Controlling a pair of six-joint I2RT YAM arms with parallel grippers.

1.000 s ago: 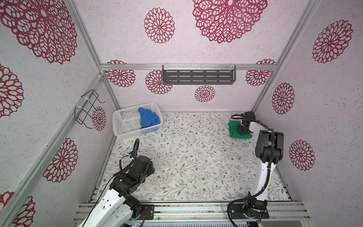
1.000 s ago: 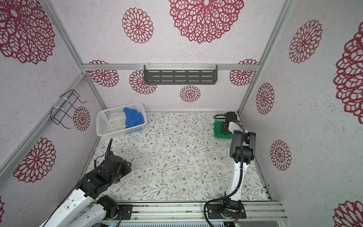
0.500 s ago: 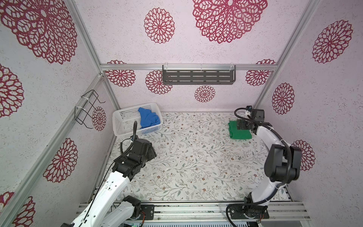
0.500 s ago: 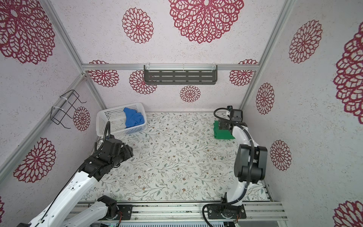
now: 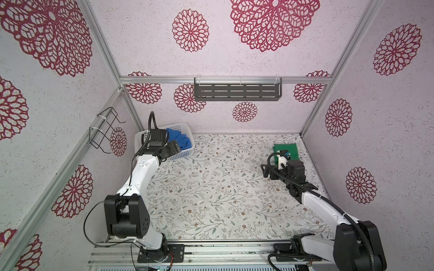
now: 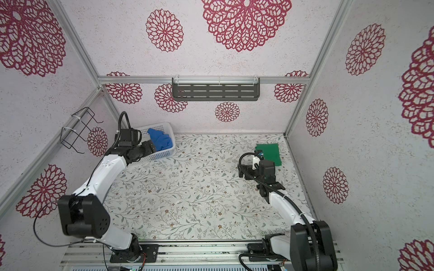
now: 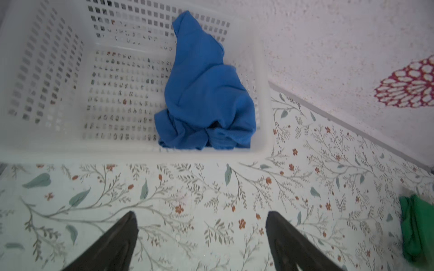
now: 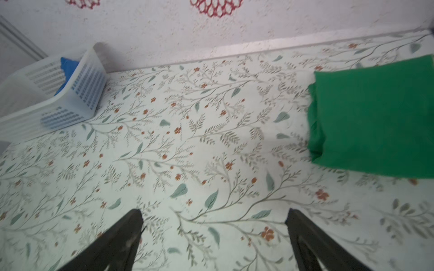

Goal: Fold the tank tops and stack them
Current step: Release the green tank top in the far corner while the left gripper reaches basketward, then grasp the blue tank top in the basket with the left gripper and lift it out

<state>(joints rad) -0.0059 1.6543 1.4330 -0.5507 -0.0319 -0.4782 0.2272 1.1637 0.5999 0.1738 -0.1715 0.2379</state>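
Looking down on the floral table (image 5: 211,187), I see it fill the floor of the booth, with most of its patterned top bare between my two arms. On the back wall above it hangs a long dark slotted shelf (image 5: 237,92).

At the table's far left corner stands the white basket (image 5: 184,153), its walls full of small holes, set at a slant to the back wall. A black wire rack (image 5: 105,131) is fixed to the left wall near it.

At the far right, close to the side wall, the green tank top (image 8: 375,117) lies flat on the table as a folded, roughly square pad with its thick folded edge toward the table's middle. In both top views my right wrist covers part of its near edge.

The blue tank top (image 7: 204,98) sits crumpled in a heap inside the basket. It is bunched against the wall nearer the table's middle, and one end climbs the far wall.

My left tool (image 7: 200,213) hangs by the basket's front wall, short of the blue tank top. Its two dark fingers are spread wide apart, with only table pattern between them.

My right tool (image 8: 215,210) is over bare table beside the green tank top, on the side toward the middle. Its fingers are likewise parted wide, holding nothing and touching no cloth.
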